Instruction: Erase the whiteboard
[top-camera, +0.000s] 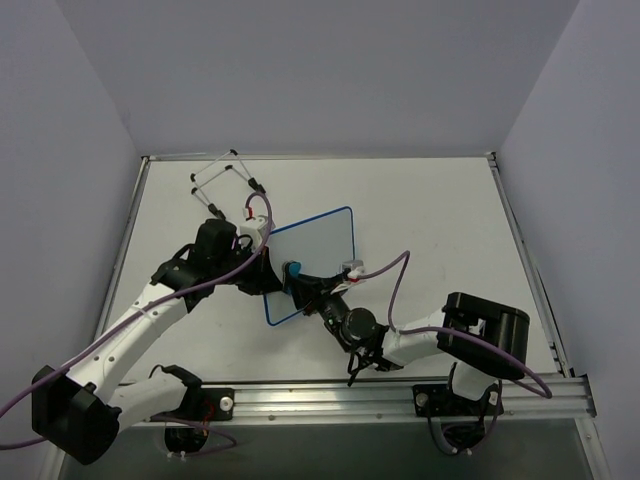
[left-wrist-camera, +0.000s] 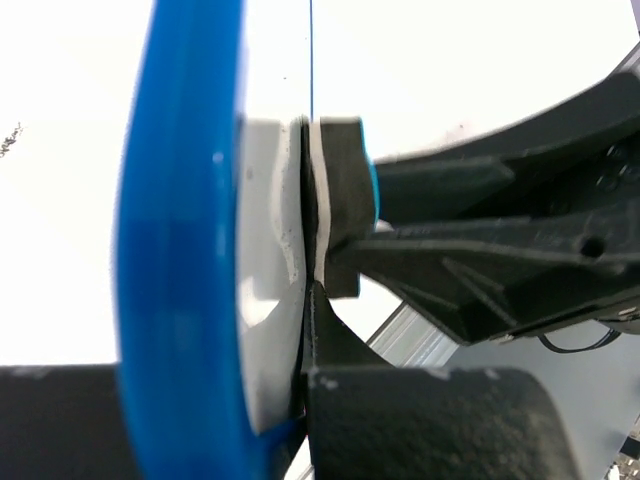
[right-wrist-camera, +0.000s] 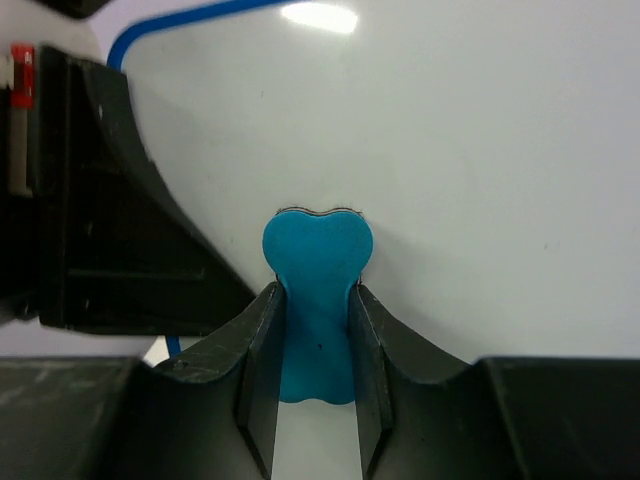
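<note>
You can read no text, label, brand or number here; the whiteboard (top-camera: 320, 250) shows no legible writing.

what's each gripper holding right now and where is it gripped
Left gripper clamps the whiteboard at its blue-framed left edge. Right gripper pinches the blue eraser by its narrow waist, pressing it against the board.

Whiteboard (left-wrist-camera: 180, 250) showing edge-on, blue frame running top to bottom left of centre; left gripper (left-wrist-camera: 270, 410) clamping it at bottom; eraser (left-wrist-camera: 340, 200) pressing against its white face mid-frame; right gripper (left-wrist-camera: 390, 215) holding eraser from right.
</note>
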